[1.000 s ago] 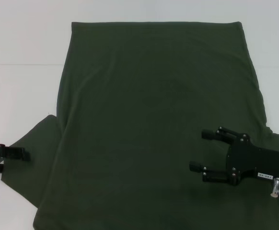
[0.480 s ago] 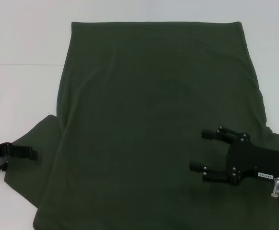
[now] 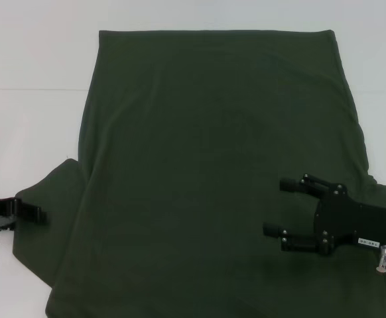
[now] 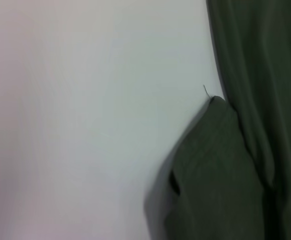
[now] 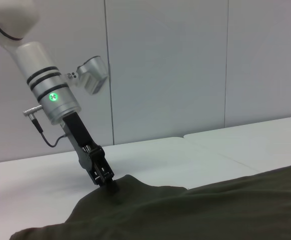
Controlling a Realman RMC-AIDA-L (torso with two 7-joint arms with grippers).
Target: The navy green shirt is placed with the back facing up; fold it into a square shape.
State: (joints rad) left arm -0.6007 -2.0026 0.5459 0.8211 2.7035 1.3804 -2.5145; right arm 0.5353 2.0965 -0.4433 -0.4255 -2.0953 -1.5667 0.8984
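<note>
Since a second ago, your left gripper (image 3: 30, 213) has slid a little lower along the left sleeve (image 3: 47, 212) of the large dark olive-green soft cotton T-shirt (image 3: 213, 172), and the sleeve has bunched inward with it; the right gripper (image 3: 279, 209) has not moved.

Nearest you, the shirt's lower edge runs off the bottom of the head view, with the right gripper resting over the cloth on the right side, its two black fingers (image 3: 292, 185) spread apart and empty, pointing left across the body. On the left, the left gripper's tip sits on the sleeve's outer edge; the right wrist view shows it (image 5: 105, 180) planted on a raised hump of fabric, though you cannot tell for certain whether it is pinching it.

The relation that matters: the shirt's long axis runs away from you, so the sleeve lies to the left of the body, and the left arm is the nearer one to carry it rightward over the back.

Farther off, the plain back lies flat on the white table (image 3: 34, 59), its far edge straight.
</note>
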